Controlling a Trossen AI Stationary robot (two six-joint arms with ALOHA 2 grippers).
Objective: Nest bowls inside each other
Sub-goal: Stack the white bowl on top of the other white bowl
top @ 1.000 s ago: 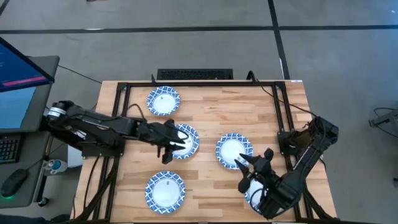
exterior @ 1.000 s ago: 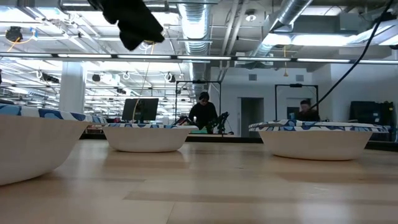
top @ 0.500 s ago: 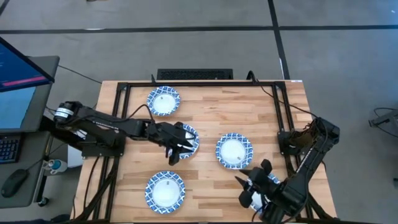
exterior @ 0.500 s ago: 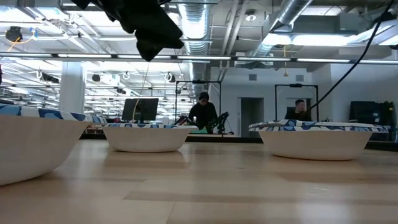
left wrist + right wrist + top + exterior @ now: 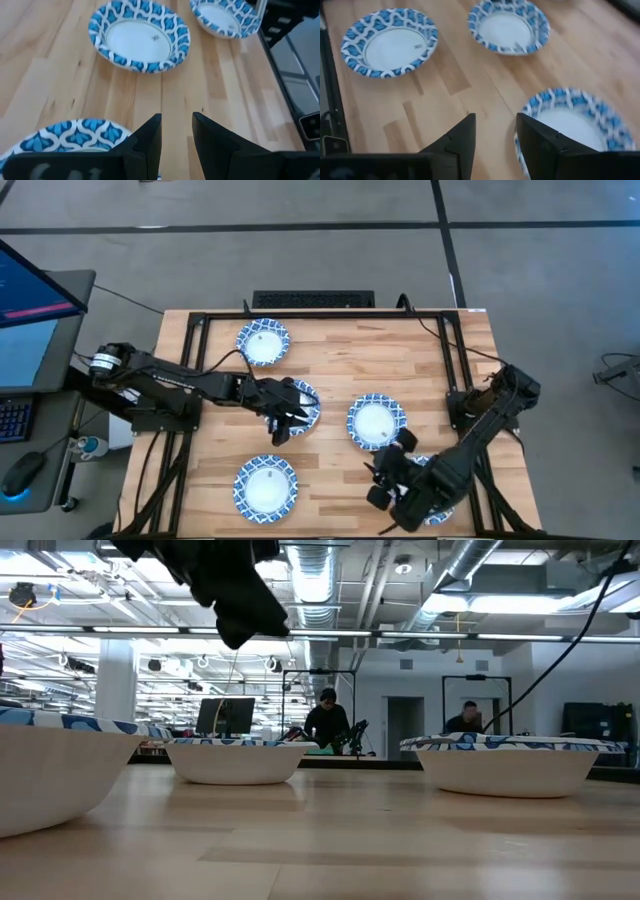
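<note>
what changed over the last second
The right gripper swung from beside the middle-right bowl toward the table's front edge and leftward, over bare wood. The left gripper edged slightly rightward over the centre bowl. No bowl moved; neither gripper holds anything.

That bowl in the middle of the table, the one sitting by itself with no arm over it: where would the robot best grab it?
Probably by its patterned rim. The middle bowl sits upright and flat on the table, wide and shallow, so two narrow fingers cannot span it. A sensible grip comes down from above, one finger inside the rim, one outside. The right end effector hovers just beyond its near edge, so that near-right rim looks easiest.
</note>
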